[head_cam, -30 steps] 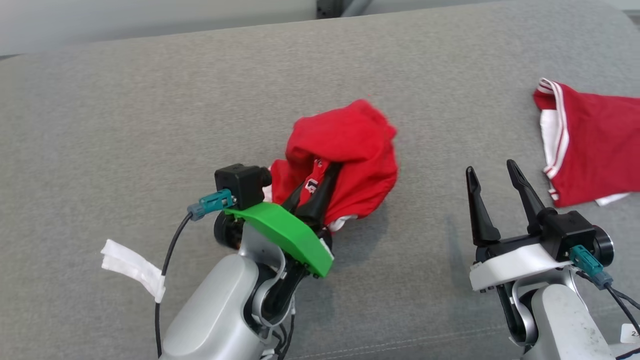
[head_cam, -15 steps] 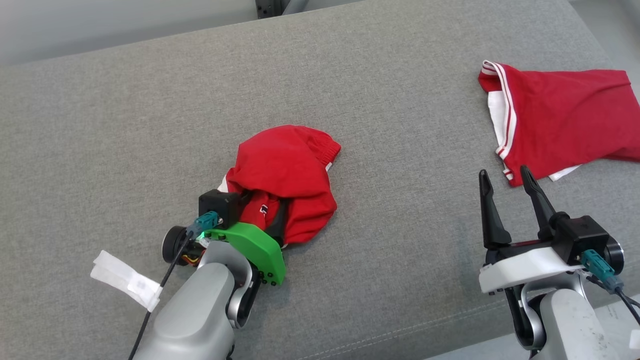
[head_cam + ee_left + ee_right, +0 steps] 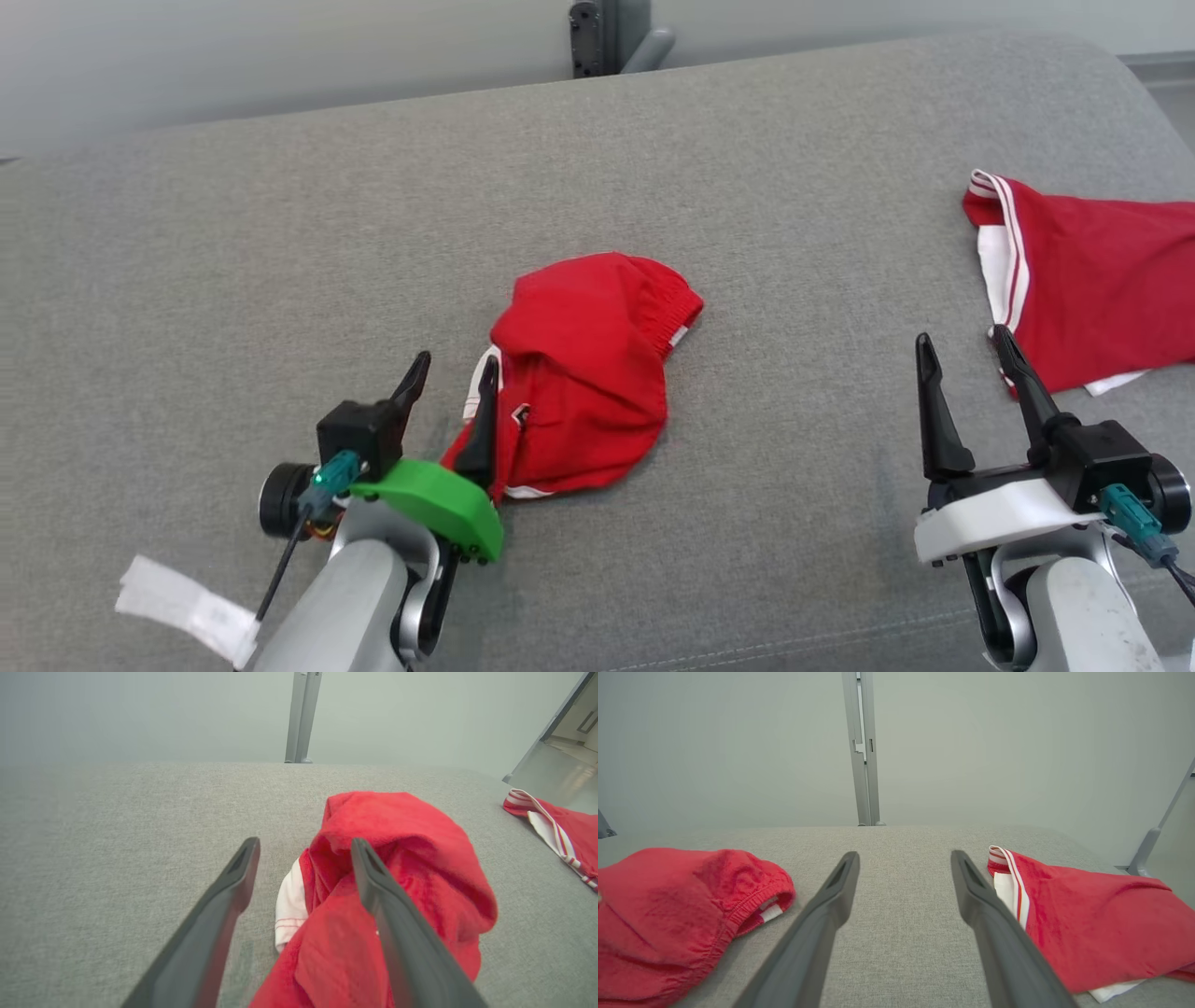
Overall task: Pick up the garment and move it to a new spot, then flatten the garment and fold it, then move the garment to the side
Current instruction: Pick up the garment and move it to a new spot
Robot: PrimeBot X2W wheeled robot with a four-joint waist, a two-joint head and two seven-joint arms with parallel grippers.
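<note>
A crumpled red garment (image 3: 583,369) with white trim lies in a heap in the middle of the grey cushioned surface (image 3: 280,252). My left gripper (image 3: 456,376) stands open at the heap's near left edge, its right finger over the cloth and nothing between the fingers. From the left wrist the garment (image 3: 397,877) bulges behind the right finger, and the gripper (image 3: 303,851) is open. My right gripper (image 3: 962,350) hangs open at the right, apart from the heap. The right wrist view shows the garment (image 3: 677,910) at the left of that open gripper (image 3: 905,861).
A second red garment (image 3: 1092,271) with white striped trim lies flat at the far right, just beyond my right gripper; it is also seen as red cloth (image 3: 1092,924) from the right wrist. A grey post (image 3: 597,37) stands behind the cushion. A white tag (image 3: 182,607) hangs off my left arm's cable.
My left gripper has let go of the red garment and opened, drawing back to the heap's near left edge. The garment now lies loose on the cushion. The head camera has shifted.
</note>
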